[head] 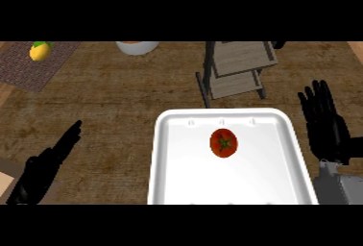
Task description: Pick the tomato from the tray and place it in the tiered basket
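A red tomato (224,143) with a green stem lies in the upper middle of a white tray (181,173) at the near centre of the counter. Beyond the tray stands the tiered basket (236,67), a dark frame with wooden shelves. My right hand (325,126) is open, fingers straight and pointing away, just right of the tray's rim and level with the tomato. My left hand (46,166) is open at the lower left, well apart from the tray. Neither hand touches the tomato.
A lemon (40,50) rests on a dark woven mat (39,62) at the far left. A white bowl with an orange inside (137,46) sits at the far edge. Bare wooden counter lies between the mat and the tray.
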{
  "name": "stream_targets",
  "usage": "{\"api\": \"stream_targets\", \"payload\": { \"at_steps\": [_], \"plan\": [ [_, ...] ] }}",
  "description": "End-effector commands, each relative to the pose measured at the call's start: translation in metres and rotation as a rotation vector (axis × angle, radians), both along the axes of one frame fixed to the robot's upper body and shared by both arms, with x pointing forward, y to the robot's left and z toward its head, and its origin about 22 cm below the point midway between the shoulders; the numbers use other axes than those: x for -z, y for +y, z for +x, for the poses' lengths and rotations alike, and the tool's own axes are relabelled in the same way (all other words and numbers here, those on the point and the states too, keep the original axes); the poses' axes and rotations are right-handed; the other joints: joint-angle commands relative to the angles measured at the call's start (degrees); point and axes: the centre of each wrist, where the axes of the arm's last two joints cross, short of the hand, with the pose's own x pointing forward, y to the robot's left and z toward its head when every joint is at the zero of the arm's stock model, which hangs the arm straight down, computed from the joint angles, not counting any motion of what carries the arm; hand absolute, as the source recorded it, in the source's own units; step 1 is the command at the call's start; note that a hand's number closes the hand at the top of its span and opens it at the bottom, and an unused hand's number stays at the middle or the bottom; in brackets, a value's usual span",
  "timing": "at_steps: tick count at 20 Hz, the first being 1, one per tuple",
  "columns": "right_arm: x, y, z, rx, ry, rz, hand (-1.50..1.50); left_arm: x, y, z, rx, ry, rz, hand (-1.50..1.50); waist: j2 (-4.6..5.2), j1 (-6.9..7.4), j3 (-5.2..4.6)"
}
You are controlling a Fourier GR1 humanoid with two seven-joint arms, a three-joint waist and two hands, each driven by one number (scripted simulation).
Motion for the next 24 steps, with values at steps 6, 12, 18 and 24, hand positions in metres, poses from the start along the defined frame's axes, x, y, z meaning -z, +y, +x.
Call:
{"api": "stream_targets", "payload": {
  "at_steps": [6, 12, 18, 24],
  "plan": [
    [-0.086, -0.019, -0.006, 0.329, -0.457, -0.445, 1.50, 0.024, 0.000, -0.010, -0.295, -0.044, -0.087, 0.00, -0.49, -3.61, -2.23],
    [-0.015, 0.011, -0.053, 0.911, -0.214, -0.123, -1.50, 0.039, -0.028, -0.025, -0.318, -0.047, -0.183, 0.00, 0.08, -3.97, -1.65],
    [-0.021, 0.080, -0.121, 0.787, -0.221, -0.231, -1.50, 0.063, -0.037, -0.012, -0.305, -0.060, -0.182, 0.00, 0.47, -2.56, -1.72],
    [0.006, 0.069, -0.176, 0.495, 0.140, -0.498, -1.50, 0.055, -0.045, -0.006, -0.293, -0.063, -0.188, 0.00, 1.24, -2.15, -2.16]
  ]
}}
